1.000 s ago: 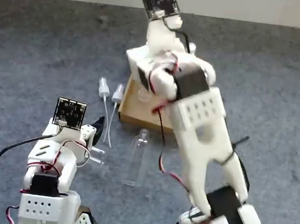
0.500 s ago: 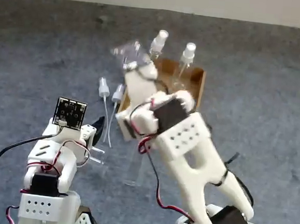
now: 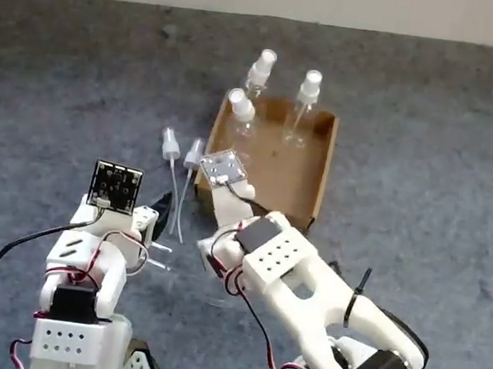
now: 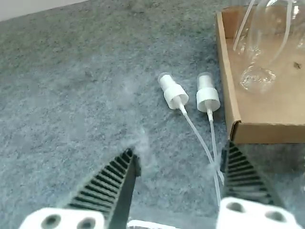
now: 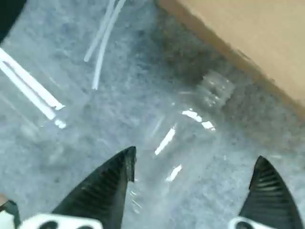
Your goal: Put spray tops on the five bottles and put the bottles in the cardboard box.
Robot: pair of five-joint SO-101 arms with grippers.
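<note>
- The grey surface [image 3: 84, 78] carries the box [image 3: 285, 179] about midway along and toward its far edge. Three capped bottles [image 3: 242, 116] [image 3: 302, 103] [image 3: 260, 70] stand upright at the box's far end. I cannot tell whether the rearmost one is inside the wall or just behind it.
- The right arm leans over the patch of surface just on the near side of the box. The right end effector [image 5: 195, 160] is spread wide and holds nothing.
- The left end effector [image 4: 181, 152], nearer the surface's left edge, is only partly open and empty.
- A bare bottle [image 5: 171, 138] lies on its side on the surface, directly under the right end effector and between its two jaws, touching neither as far as I can see.
- Its long axis runs from the near edge toward the far edge. The threaded neck [image 5: 214, 88] points at the box's near wall and stops just short of it.
- The jaws stand on either side of the body, so closing them would likely pinch across its width. The right arm is clearly the nearer one for this pick.
- Two loose spray tops [image 4: 174, 93] [image 4: 207, 98] lie side by side just left of the box. They are ahead of the left end effector, with their thin tubes trailing back toward it.
</note>
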